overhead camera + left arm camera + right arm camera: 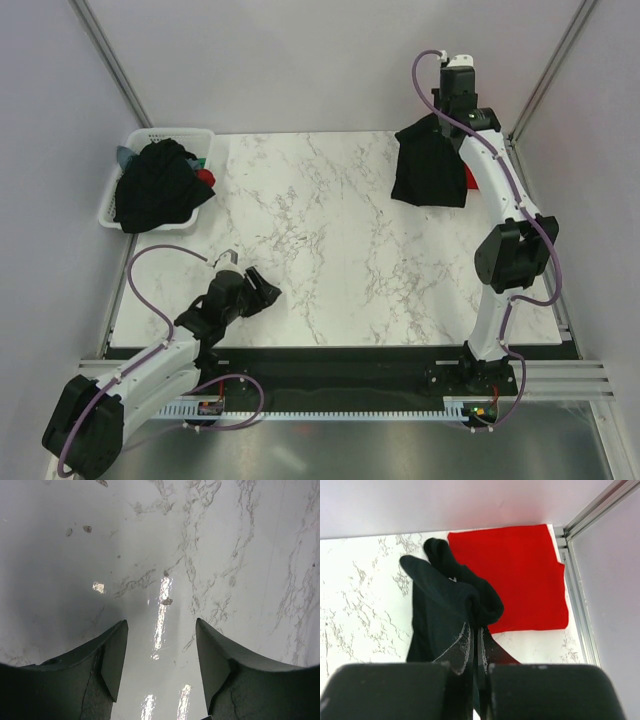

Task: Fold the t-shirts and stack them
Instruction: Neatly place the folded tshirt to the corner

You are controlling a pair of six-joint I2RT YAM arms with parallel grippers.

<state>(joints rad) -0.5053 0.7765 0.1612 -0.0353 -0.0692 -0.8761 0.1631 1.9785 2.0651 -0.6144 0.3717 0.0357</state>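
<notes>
My right gripper (438, 118) is shut on a black t-shirt (430, 165) and holds it hanging over the far right of the marble table (330, 260). In the right wrist view the gripper (479, 630) pinches a bunched edge of the black t-shirt (440, 610), which hangs in front of a folded bright red t-shirt (515, 575) lying flat in the far right corner. The red t-shirt is mostly hidden in the top view. My left gripper (262, 293) is open and empty, low over bare marble near the front left; its wrist view (161, 622) shows only the tabletop.
A white slotted basket (112, 195) stands at the far left, with a heap of dark t-shirts (155, 185) and a bit of red cloth (205, 177) in it. Metal frame posts and grey walls close in the table's back and sides.
</notes>
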